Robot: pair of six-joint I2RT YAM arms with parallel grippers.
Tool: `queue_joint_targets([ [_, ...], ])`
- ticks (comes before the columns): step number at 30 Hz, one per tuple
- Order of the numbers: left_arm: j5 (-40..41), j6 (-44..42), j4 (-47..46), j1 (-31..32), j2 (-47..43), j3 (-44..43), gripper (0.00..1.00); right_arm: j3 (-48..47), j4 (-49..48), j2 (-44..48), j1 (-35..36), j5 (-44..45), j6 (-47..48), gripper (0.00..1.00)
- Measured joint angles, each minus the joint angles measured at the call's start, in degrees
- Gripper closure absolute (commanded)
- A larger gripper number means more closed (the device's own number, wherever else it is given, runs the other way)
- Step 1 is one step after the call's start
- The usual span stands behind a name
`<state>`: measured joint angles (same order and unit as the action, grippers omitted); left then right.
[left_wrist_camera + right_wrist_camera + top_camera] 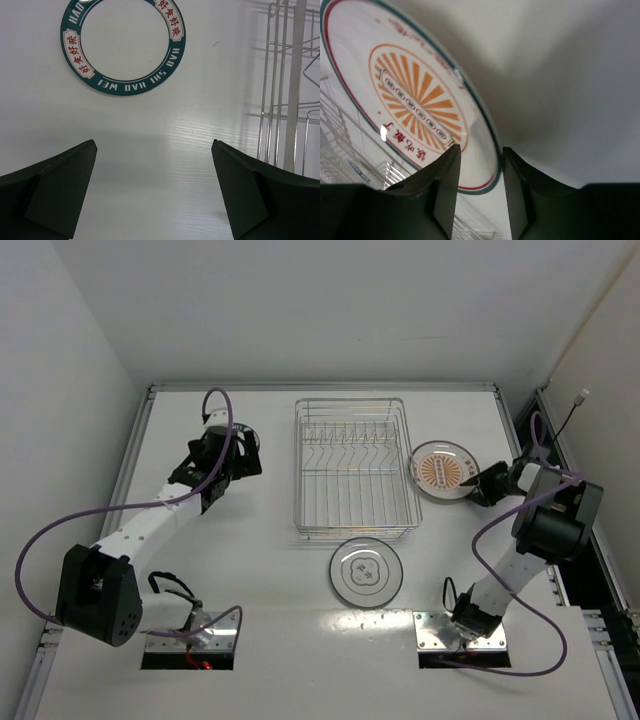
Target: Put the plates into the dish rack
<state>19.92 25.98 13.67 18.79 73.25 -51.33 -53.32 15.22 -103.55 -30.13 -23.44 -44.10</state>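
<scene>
Straddling the right rim of the orange-patterned plate (415, 95), the right tool (480, 150) has one finger over the glazed face and one outside the edge. Its jaws stand narrowed, but I cannot tell whether they bite the rim. That plate sits on the worktop (250, 570) just right of the dish rack (355, 502), which holds no plates. The greyish plate (366, 571) lies just near of the rack. The left tool (154, 142) hangs wide apart and holds nothing, left of the rack by a green printed ring (125, 86). The step in hand looks like grasping the first plate. The next move calls for a firm pinch, a lift, tipping the plate upright and carrying it left into a slot.
</scene>
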Motion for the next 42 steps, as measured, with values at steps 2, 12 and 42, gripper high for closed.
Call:
queue_joint_targets([
  [2, 0.0, 0.0, 0.0, 0.0, 0.3, -0.3, 0.0, -2.3, 0.2, -2.1, 0.9, 0.5, -0.3, 0.95],
  [12, 0.0, -0.2, 0.0, 0.0, 0.5, -0.5, 0.0, -4.1, 3.5, 2.1, 1.8, 5.3, 0.0, 1.0],
  [42, -0.7, -0.2, 0.0, 0.0, 0.5, -0.5, 0.0, -31.3, 16.7, 13.6, 47.8, 56.6, 22.3, 1.0],
])
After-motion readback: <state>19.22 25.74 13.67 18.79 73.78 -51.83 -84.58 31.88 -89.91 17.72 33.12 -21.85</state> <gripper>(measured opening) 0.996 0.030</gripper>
